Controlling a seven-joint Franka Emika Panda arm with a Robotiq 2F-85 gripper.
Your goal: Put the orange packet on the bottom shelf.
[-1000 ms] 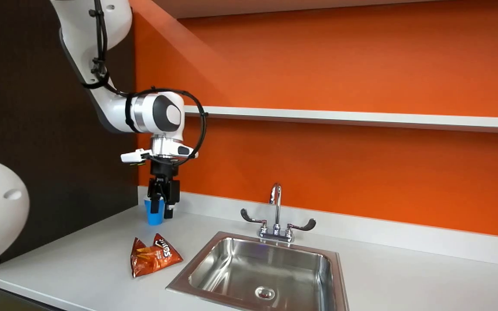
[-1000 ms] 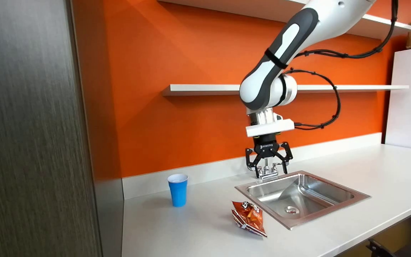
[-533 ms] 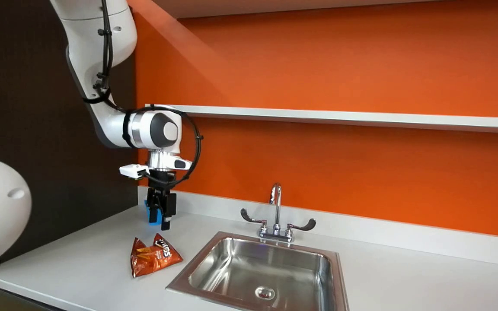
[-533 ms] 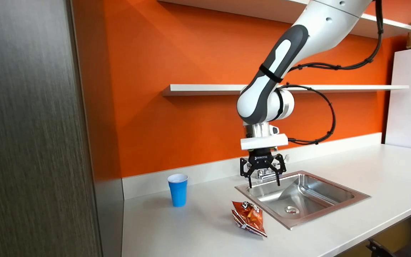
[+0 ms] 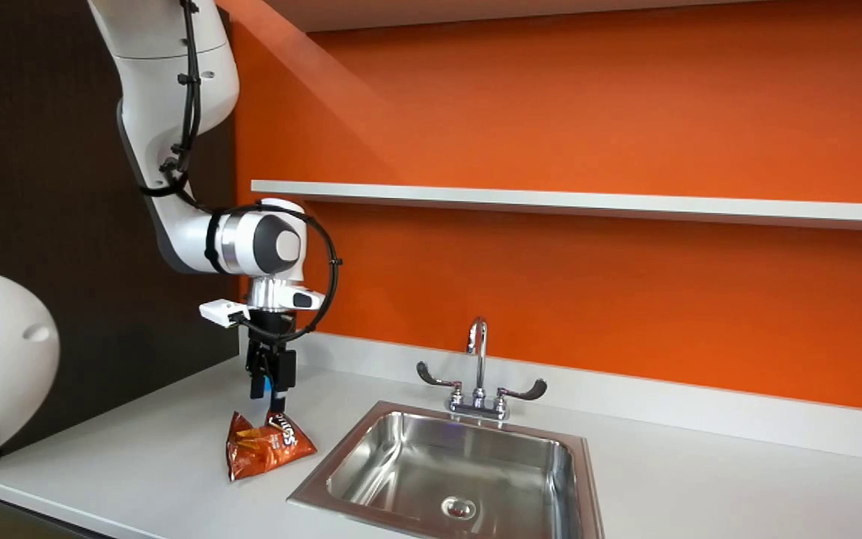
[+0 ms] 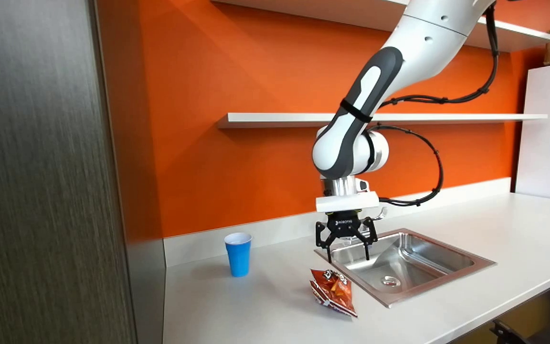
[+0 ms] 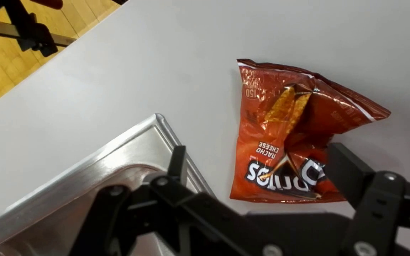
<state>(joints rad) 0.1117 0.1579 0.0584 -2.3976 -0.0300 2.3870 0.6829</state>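
The gripper [image 6: 348,258] is unclenched, fingers [image 7: 346,172] spread apart. In an exterior view, lower centre, the orange packet [image 6: 335,292] lies on the countertop [image 6: 256,306], below the fingertips in frame. In the wrist view it sits right of centre, one finger overlapping its lower right; contact indeterminate.

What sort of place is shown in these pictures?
Probably a kitchenette or break room: a steel sink with a faucet is set into a countertop, and a long shelf runs above.
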